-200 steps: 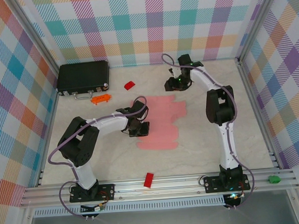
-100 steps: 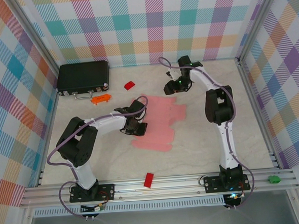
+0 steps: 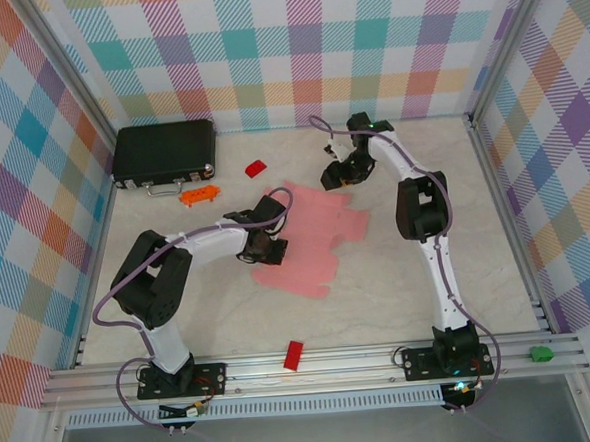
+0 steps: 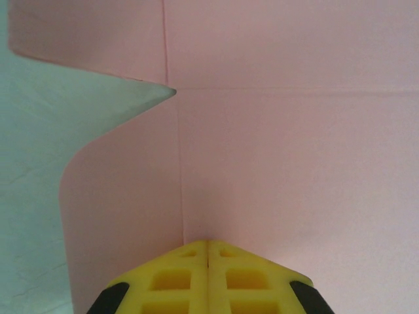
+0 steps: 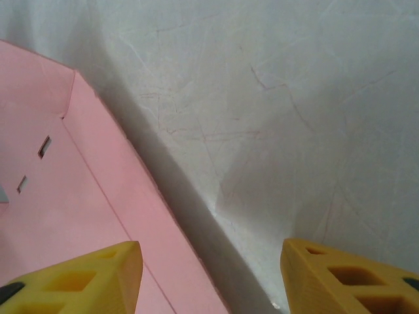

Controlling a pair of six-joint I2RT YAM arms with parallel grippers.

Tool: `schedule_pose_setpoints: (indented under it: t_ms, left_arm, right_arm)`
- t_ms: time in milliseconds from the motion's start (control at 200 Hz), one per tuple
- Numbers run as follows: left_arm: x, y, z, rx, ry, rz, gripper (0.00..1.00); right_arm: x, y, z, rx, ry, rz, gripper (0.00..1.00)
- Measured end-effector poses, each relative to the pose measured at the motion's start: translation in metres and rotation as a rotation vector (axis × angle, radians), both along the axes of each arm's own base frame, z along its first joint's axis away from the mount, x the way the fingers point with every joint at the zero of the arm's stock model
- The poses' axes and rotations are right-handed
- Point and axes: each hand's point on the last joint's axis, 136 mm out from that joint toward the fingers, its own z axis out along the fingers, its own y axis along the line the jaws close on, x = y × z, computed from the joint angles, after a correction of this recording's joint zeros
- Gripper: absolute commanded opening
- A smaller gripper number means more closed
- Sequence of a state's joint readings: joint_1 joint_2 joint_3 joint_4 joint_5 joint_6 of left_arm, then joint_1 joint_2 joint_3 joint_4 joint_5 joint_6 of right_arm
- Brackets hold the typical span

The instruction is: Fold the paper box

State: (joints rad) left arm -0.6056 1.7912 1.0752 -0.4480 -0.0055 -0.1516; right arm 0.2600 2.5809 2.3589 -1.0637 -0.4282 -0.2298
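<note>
At the far left I see a black case lying against the back wall, with a small orange piece just in front of it and a red block a little to its right. The left jaws are closed on nothing, pressing on the box inside its left edge. In the left wrist view the yellow fingertips meet with no gap, and the pink card runs up from them and lies flat on the desk at its left side. The box is a flat pink sheet in the middle of the desk, tilted, between the two arms. Another red block sits near the front rail. The right jaws stand wide at the box's far edge, gripping nothing. One fingertip is over the card, the other over bare desk.
</note>
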Motion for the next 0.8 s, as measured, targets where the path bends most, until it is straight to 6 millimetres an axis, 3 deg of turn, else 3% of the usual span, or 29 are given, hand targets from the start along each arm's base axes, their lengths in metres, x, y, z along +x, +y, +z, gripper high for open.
schedule_pose_setpoints:
  t_ms: [520, 800]
  left_arm:
    - [0.004, 0.003, -0.001, 0.011, -0.010, 0.000, 0.00]
    - [0.004, 0.003, -0.001, 0.011, -0.009, 0.001, 0.00]
  right_arm:
    - [-0.020, 0.003, -0.004, -0.003, 0.050, 0.075, 0.57]
    - [-0.026, 0.013, -0.001, 0.030, 0.048, 0.119, 0.49]
